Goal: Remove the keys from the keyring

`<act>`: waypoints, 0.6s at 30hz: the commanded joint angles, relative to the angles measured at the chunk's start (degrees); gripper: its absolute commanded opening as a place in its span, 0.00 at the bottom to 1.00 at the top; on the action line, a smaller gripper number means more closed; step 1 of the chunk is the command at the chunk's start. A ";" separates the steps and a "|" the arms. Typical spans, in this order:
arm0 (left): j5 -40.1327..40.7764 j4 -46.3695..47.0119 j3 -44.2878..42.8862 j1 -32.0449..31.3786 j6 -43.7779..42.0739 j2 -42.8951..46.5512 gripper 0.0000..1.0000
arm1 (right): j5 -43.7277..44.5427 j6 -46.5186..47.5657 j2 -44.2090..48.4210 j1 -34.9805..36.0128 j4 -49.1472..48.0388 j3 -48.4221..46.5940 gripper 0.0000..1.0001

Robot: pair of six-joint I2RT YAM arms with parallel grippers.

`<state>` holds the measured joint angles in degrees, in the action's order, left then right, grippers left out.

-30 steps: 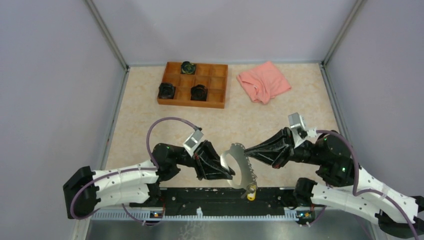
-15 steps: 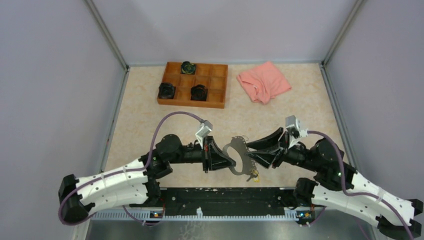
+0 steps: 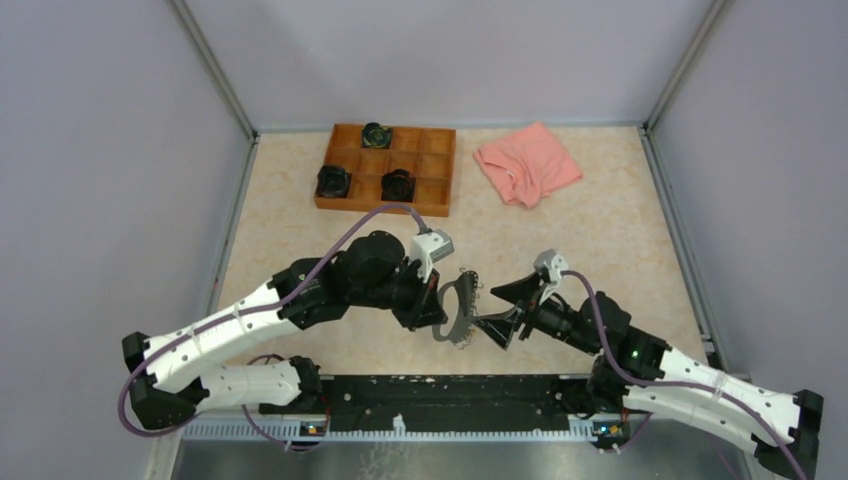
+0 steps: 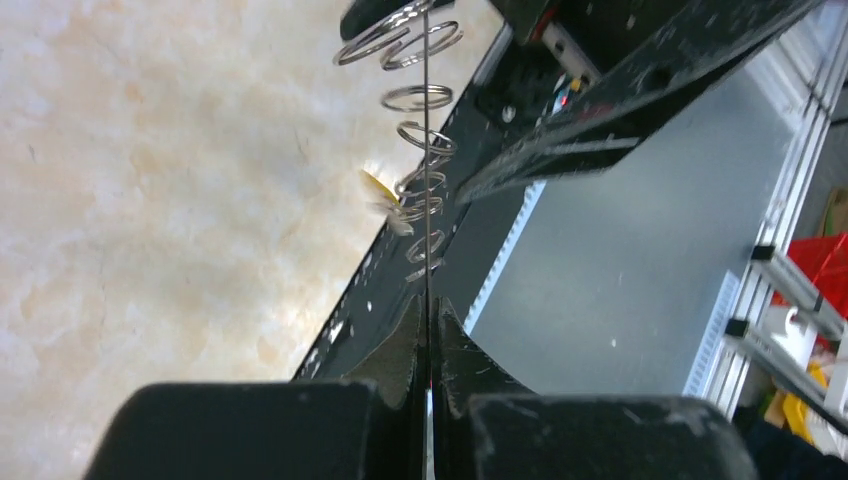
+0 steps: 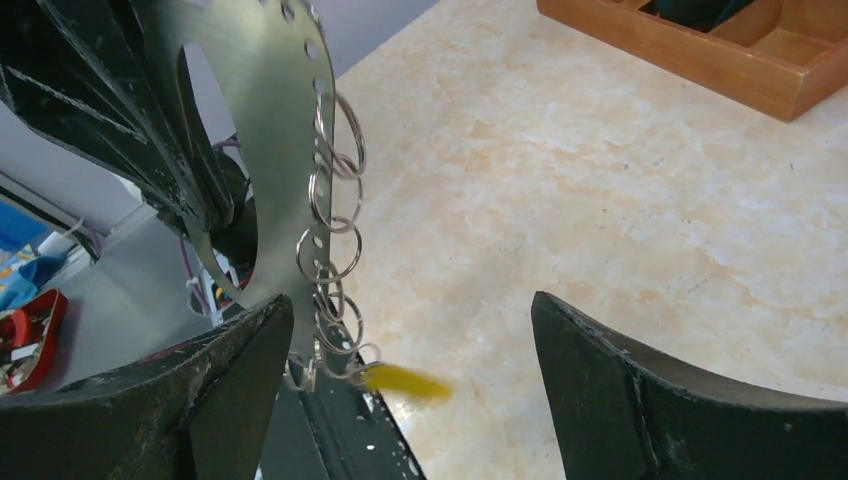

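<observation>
The keyring [image 3: 456, 308], a flat silvery oval plate with holes along its rim, hangs above the table between both arms. My left gripper [image 3: 438, 306] is shut on its left edge; in the left wrist view the fingertips [image 4: 412, 335] pinch the plate [image 4: 427, 200] edge-on. Several small split rings [image 5: 335, 240] hang from the plate [image 5: 265, 130]. A yellow-headed key [image 5: 405, 381] dangles from the lowest rings, blurred, and shows in the left wrist view too [image 4: 378, 187]. My right gripper [image 3: 503, 310] stands open just right of the keyring, its jaws [image 5: 412, 300] wide around the rings and key without touching.
A wooden compartment tray [image 3: 380, 207] holding black round knobby objects [image 3: 333, 181] stands at the back. A crumpled pink cloth [image 3: 527, 162] lies at the back right. A black rail [image 3: 450, 393] runs along the near table edge. Grey walls enclose both sides.
The right gripper let go of the keyring and opened wide. The left gripper shut on the plate and carried it away from the rail, farther over the table. The yellow key swings.
</observation>
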<state>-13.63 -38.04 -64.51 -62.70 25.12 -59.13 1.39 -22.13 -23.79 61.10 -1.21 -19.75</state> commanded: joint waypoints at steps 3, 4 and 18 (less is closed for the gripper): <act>-6.90 -8.92 -3.36 -0.15 -4.40 0.60 0.00 | -4.63 1.27 2.09 0.42 -10.13 0.60 0.90; -8.59 -8.92 -3.16 -0.15 -4.99 0.60 0.00 | -5.48 1.39 1.97 0.42 -10.13 0.20 0.90; -20.32 -7.13 1.45 -0.24 -11.05 1.22 0.00 | -20.68 0.98 1.42 0.42 -4.28 -7.69 0.87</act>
<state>-29.04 -45.52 -64.05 -62.72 16.45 -58.72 -14.11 -21.58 -23.88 61.10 -6.37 -22.35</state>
